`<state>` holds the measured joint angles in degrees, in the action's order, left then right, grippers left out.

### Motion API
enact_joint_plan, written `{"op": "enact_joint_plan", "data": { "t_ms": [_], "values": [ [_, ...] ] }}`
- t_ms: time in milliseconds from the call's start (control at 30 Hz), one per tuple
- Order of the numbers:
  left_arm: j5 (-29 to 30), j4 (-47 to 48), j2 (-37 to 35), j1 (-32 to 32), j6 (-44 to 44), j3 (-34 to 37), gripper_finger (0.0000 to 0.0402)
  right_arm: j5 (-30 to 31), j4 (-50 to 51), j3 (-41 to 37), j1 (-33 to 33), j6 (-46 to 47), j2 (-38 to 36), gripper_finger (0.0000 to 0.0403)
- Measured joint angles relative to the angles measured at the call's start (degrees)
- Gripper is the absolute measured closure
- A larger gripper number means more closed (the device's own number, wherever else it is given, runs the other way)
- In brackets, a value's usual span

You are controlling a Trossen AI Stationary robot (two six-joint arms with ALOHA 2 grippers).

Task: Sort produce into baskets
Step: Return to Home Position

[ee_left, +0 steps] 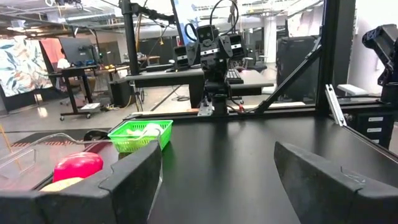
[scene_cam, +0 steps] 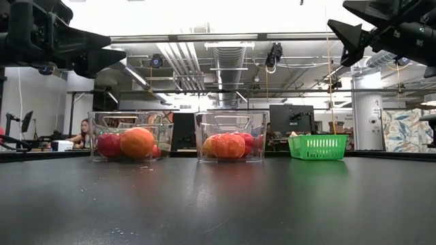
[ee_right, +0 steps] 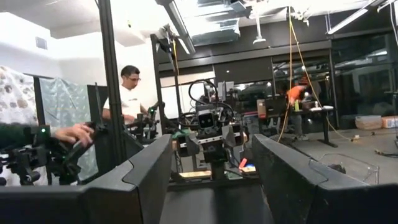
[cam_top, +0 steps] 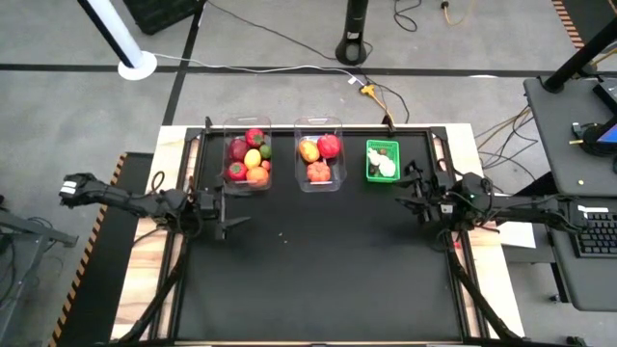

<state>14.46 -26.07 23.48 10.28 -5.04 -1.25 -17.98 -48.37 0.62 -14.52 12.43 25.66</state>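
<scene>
Two clear tubs stand at the table's far edge: the left tub (cam_top: 248, 154) holds red, yellow, green and orange produce, the middle tub (cam_top: 320, 154) holds red and orange pieces. The green mesh basket (cam_top: 382, 160) to their right holds white and dark pieces; it also shows in the left wrist view (ee_left: 140, 135). My left gripper (cam_top: 234, 211) is open and empty, raised at the table's left side, near the left tub. My right gripper (cam_top: 403, 193) is open and empty, raised at the right side, near the green basket.
The black tabletop (cam_top: 318, 270) stretches toward the near edge in front of the tubs. A metal frame (cam_top: 453, 154) borders the table's sides. In the right wrist view a person (ee_right: 127, 93) stands beyond the table, and a hand (ee_right: 74, 132) shows beside them.
</scene>
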Motion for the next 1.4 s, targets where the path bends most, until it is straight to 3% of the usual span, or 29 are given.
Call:
{"op": "enact_joint_plan", "data": {
  "t_ms": [267,400,667,833,1400],
  "values": [
    [0.0,2.51,-4.73,0.0,0.02,0.65,0.0109,-3.48,0.01,0.0,0.02,-3.43,0.01,0.019],
    [0.0,4.11,-11.23,0.0,0.02,0.65,0.0109,-5.98,0.11,0.0,0.02,-7.4,0.01,0.019],
    [0.0,4.22,-23.48,0.0,0.0,0.67,0.0109,-6.03,3.56,-0.02,0.02,-6.32,0.01,0.019],
    [0.02,-0.41,-23.55,0.31,-0.02,0.69,0.0109,-6.1,4.75,-0.04,0.02,-6.05,0.14,0.019],
    [0.02,0.75,-21.23,0.37,-0.02,0.34,0.0109,-6.05,4.97,-0.04,0.0,-1.94,0.67,0.019]
  ]
}}
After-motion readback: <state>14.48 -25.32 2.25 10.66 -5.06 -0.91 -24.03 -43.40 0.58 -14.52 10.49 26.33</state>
